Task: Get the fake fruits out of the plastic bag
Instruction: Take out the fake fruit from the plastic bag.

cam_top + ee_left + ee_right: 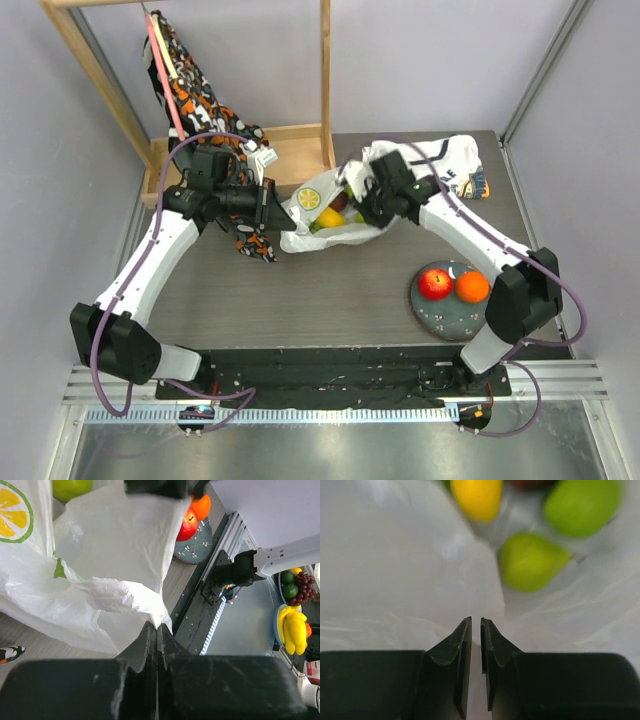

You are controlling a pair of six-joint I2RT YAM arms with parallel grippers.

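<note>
The plastic bag (345,236) lies crumpled mid-table, its citrus print (309,198) facing up. My left gripper (287,217) is shut on the bag's left edge; the left wrist view shows the film (110,555) pinched at the closed tips (157,626). My right gripper (366,210) is at the bag's right rim, jaws almost closed with nothing between them. Inside lie a yellow piece (476,497), two green pears (530,562) (580,505) and a dark plum (532,484). A red apple (434,283) and an orange (472,287) sit on a plate (445,318).
A folded white shirt with dark trim (450,160) lies behind the bag at the right. A wooden rack (300,140) with a patterned cloth (200,100) stands at the back left. Off the table, more fruit in bowls (295,587) shows in the left wrist view.
</note>
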